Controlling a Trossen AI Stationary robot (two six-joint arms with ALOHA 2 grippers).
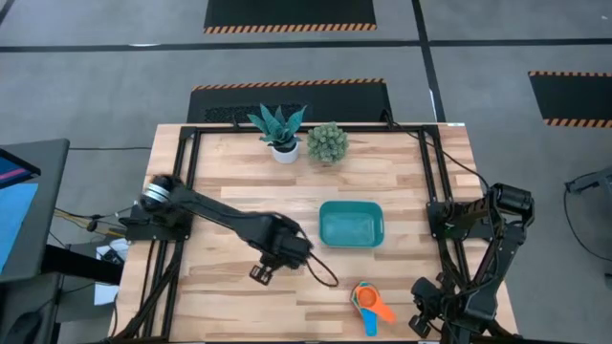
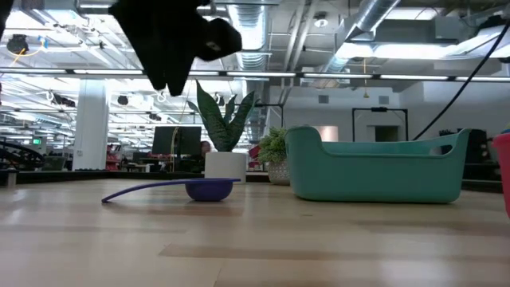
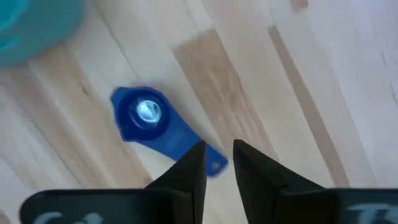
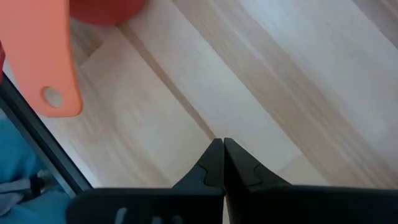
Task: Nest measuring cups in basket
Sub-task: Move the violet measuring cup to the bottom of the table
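A dark blue measuring cup lies mouth up on the table, and its flat handle runs toward my left gripper. That gripper is open by a narrow gap and hovers well above the handle, touching nothing. In the high view the arm hides this cup. The teal basket stands at mid-table with nothing in it. A stack of cups, orange on top with light blue among them, sits near the near edge. My right gripper is shut and waits beside that stack, with its orange handle close by.
Two white-potted plants stand at the far edge, beyond the basket. A black cable loops off the left wrist over the table. Bare wood lies between the blue cup and the basket.
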